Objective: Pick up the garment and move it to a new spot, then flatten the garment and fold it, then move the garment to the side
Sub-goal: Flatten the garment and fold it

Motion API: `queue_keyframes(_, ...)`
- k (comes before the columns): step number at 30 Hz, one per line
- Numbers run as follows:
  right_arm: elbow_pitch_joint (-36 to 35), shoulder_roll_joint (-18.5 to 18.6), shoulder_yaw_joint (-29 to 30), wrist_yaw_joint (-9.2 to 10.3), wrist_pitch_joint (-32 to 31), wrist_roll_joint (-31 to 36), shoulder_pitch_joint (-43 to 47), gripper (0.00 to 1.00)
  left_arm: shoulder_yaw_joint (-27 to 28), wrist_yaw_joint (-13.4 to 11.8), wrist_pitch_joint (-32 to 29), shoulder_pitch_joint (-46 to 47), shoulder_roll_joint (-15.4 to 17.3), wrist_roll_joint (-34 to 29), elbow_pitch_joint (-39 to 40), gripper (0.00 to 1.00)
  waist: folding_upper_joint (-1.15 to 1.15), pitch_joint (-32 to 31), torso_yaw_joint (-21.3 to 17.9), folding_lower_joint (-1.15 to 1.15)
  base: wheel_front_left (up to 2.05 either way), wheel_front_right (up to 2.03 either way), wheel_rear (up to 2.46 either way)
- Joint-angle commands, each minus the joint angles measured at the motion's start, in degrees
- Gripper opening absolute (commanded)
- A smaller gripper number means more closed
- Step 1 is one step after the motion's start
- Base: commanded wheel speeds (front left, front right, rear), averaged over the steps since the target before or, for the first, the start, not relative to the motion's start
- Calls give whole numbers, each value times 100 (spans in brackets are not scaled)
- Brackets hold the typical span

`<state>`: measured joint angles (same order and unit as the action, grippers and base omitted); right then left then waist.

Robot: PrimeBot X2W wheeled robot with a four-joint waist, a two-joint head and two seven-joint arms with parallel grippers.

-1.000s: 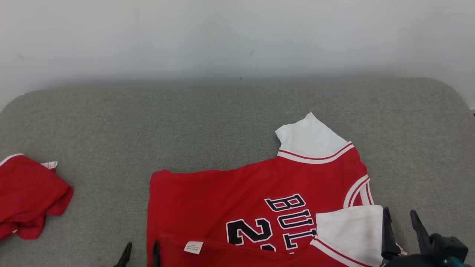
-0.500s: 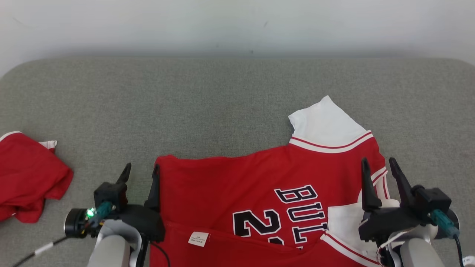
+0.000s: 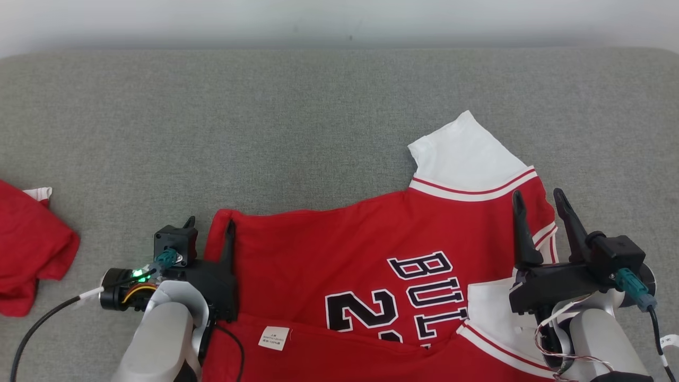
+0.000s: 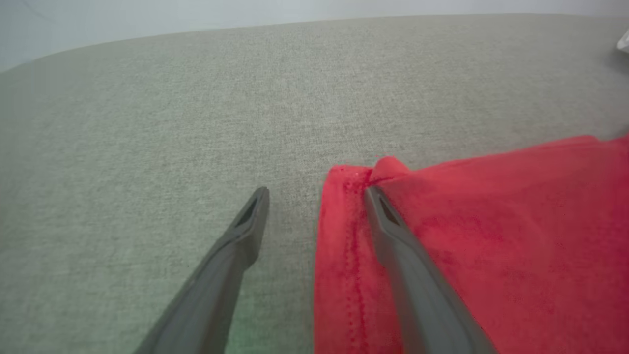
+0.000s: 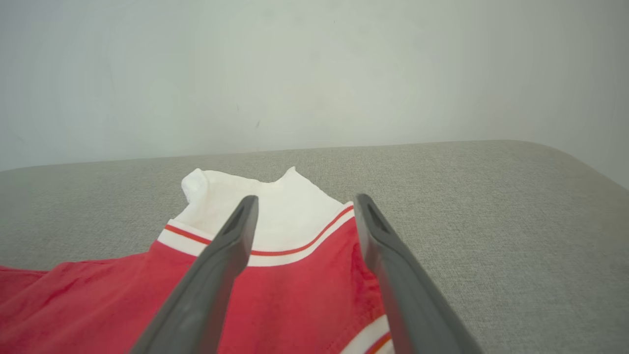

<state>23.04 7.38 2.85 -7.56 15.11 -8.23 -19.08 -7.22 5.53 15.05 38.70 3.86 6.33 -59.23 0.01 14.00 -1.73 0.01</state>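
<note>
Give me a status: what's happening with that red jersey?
Left gripper open, astride jersey corner. Right gripper open above its shoulder. It lies unheld on grey cushion. Other red cloth far left, no obstacle.

A grey fabric-covered table [image 3: 318, 127] with a rounded far corner spans the head view. On the table's left part lies a crumpled red cloth [image 3: 29, 254] with a white-trimmed corner, partly cut off by the frame. Behind the table's far edge rises a plain pale wall [image 3: 339, 18].

Bright, soft, even light casts only faint shadows under the edges of the red jersey [image 3: 329, 265], and the wrist views bow and soften beyond it.
</note>
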Motion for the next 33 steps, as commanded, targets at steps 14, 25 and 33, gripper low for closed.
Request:
queue_keyframes(14,954,850,-685,13,-83,-61,-1434,100,-364,-49,-10,390,-64,69,-627,0,-1,268,196,-1,0,0,0)
queue_keyframes(25,2611,1381,-1604,13,-1115,-442,-3064,100,-945,-94,2,318,-80,640,-41,0,-1,496,699,-1,0,0,0)
queue_keyframes(33,3346,1543,-2097,13,-1523,-553,-3613,98,-1506,-252,-4,348,-81,1100,119,0,-1,667,885,-1,0,0,0)
